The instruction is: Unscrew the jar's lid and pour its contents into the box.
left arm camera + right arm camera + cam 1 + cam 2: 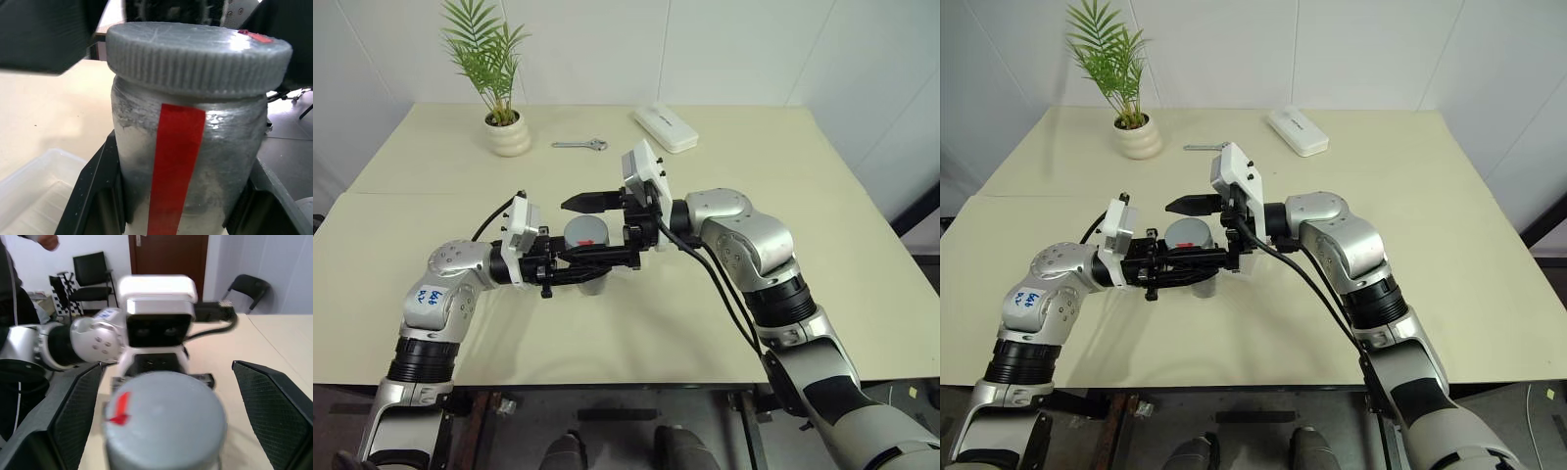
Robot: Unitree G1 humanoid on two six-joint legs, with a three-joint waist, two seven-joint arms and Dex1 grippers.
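The jar [146, 161] is clear with a red strip down its side, and my left gripper [594, 262] is shut on its body, holding it upright above the table's middle. The grey ribbed lid [195, 54] with a small red mark sits on the jar. My right gripper [591, 231] is open, reaching in from the right, with one black finger [73, 421] on each side of the lid and a gap to it. I cannot make out the contents through the cloudy wall. A corner of the clear box [29, 191] lies on the table below the jar.
At the back of the table [822, 225] stand a potted plant [508, 134], a metal wrench [580, 145] and a white oblong case [665, 127]. Beyond the table's left side are black chairs [90, 276] and a person [14, 289].
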